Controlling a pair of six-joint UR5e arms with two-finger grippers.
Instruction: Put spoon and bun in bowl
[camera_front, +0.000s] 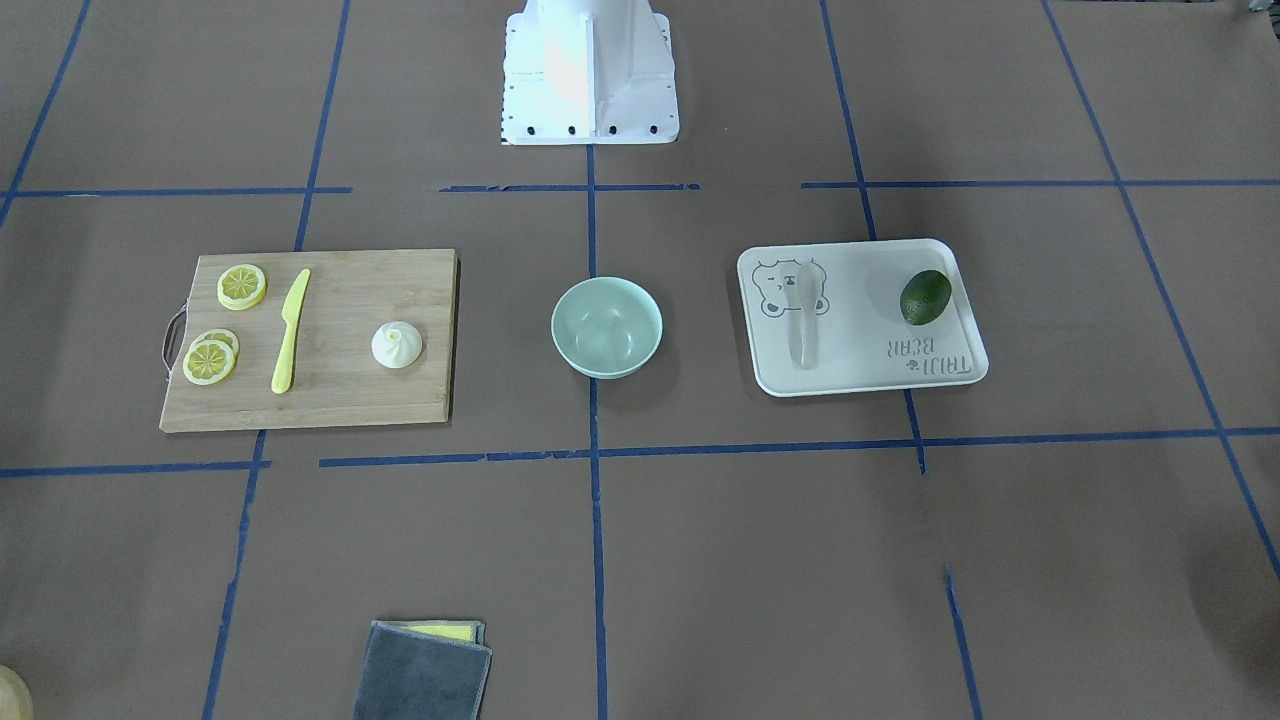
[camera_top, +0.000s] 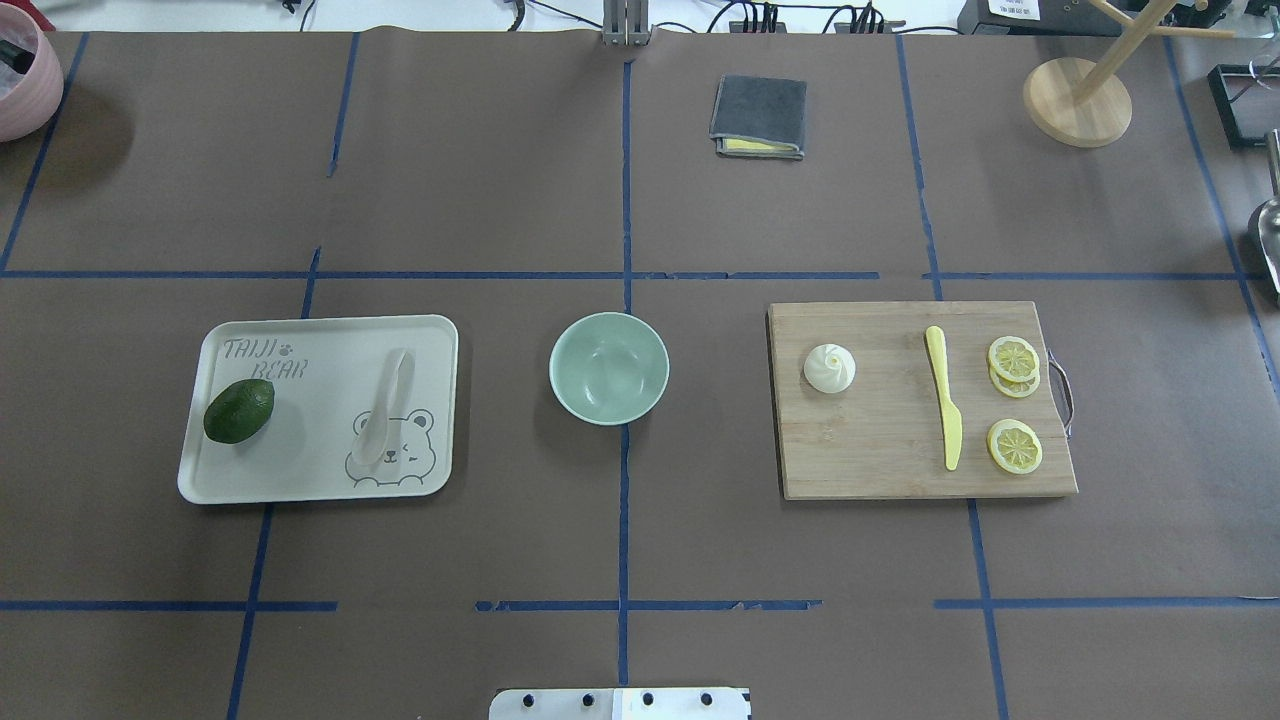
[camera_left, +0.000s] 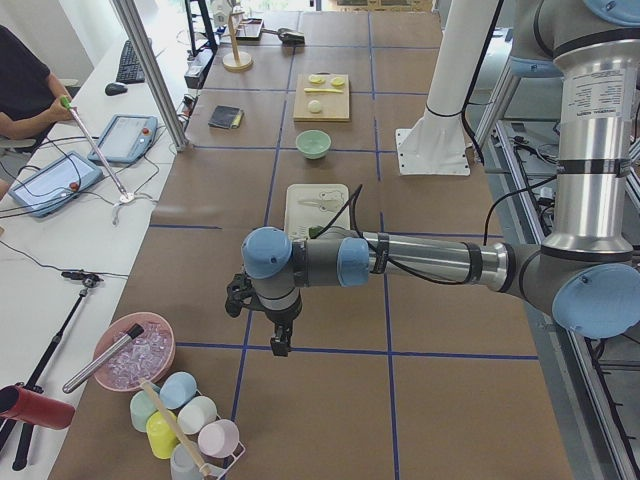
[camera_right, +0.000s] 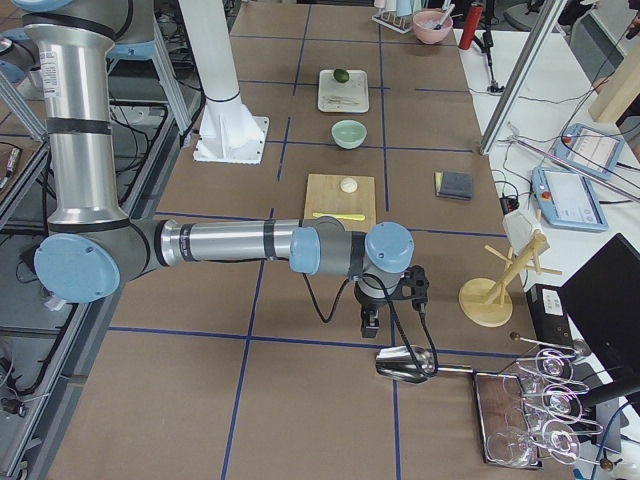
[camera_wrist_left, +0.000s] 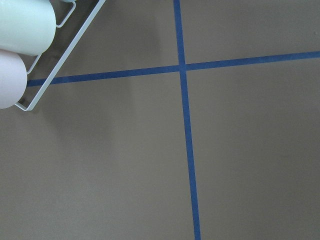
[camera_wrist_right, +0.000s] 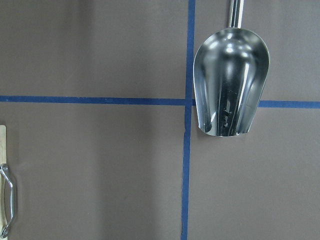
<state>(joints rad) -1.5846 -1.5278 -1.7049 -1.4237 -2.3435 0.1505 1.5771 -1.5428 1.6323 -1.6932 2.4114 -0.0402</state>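
Nothing in the bowl (camera_top: 608, 385) yet, folks! It sits empty at the centre of the brown paper-covered tabletop (camera_top: 500, 530), round, mint-green and smooth, with plain sides.

The spoon (camera_top: 385, 405) lies flat on the white tray (camera_top: 320, 470) on the robot's left, its scoop over the printed bear. Here's the trouble: it's pale, glossy, thin and nearly the tray's own colour. A pinch could skid off it, or catch the tray and drag it along. The dark green avocado (camera_top: 239, 411) shares that tray but lies well apart.

Over on the right, the bun (camera_top: 829, 367) sits on the bamboo cutting board (camera_top: 880, 450), a white dome with swirled pleats. With that rounded top, I'd judge a squeeze could pop it out sideways, or dent it if it's soft. The yellow knife (camera_top: 944, 400) and the lemon slices (camera_top: 1014, 358) lie further along the board, clear of the bun.

Both arms are far out at the tabletop's ends. The left tool (camera_left: 283, 345) hangs over bare paper and the right tool (camera_right: 370, 325) hangs near a shiny steel scoop (camera_wrist_right: 230, 90). Spread or pressed together? I cannot tell, since only the side views catch them. Long reaches lie ahead, both to one bowl, so a clash above it is the risk if they arrive together.
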